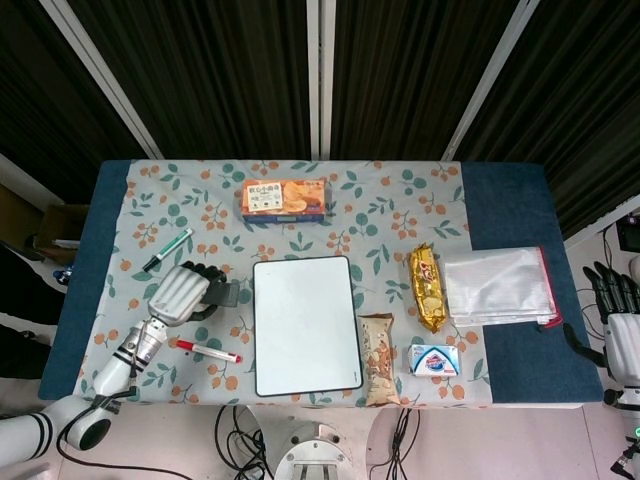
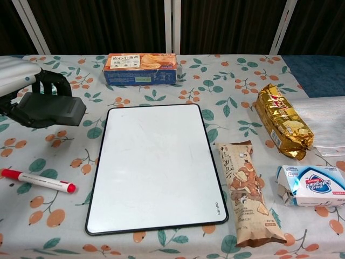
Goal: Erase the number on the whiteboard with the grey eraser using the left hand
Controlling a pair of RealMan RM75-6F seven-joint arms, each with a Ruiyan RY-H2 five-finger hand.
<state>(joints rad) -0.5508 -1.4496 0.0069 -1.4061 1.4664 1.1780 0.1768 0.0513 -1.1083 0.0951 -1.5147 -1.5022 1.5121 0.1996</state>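
The grey eraser [image 2: 47, 109] is in your left hand [image 1: 180, 292], which grips it just beside the whiteboard's [image 1: 306, 325] left edge, toward the table's left side. The board looks wiped clean. You can set the eraser straight down, long side across the table.

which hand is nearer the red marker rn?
Left. The left hand, holding the grey eraser, sits just above the red marker on the table's left side. The right hand is off the table's far right edge, well away.
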